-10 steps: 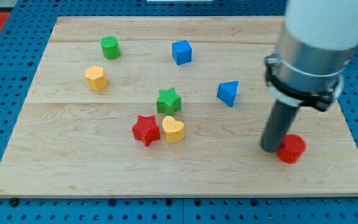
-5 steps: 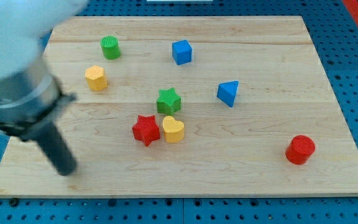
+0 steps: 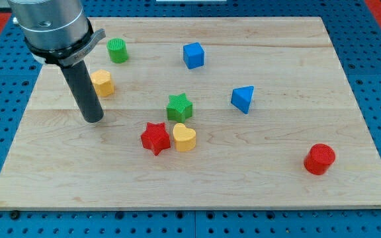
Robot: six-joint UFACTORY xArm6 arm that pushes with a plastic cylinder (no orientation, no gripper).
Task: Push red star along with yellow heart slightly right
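Observation:
The red star lies near the middle of the wooden board. The yellow heart touches its right side. A green star sits just above the heart. My tip rests on the board to the upper left of the red star, well apart from it. The rod stands just below and left of a yellow hexagon block.
A green cylinder is at the top left. A blue cube is at the top centre. A blue triangle is right of the green star. A red cylinder is at the lower right.
My tip swept from beside the red cylinder at the right to the lower left, then up and right to its spot below the yellow hexagon. The red cylinder shifted slightly right; the other blocks did not move.

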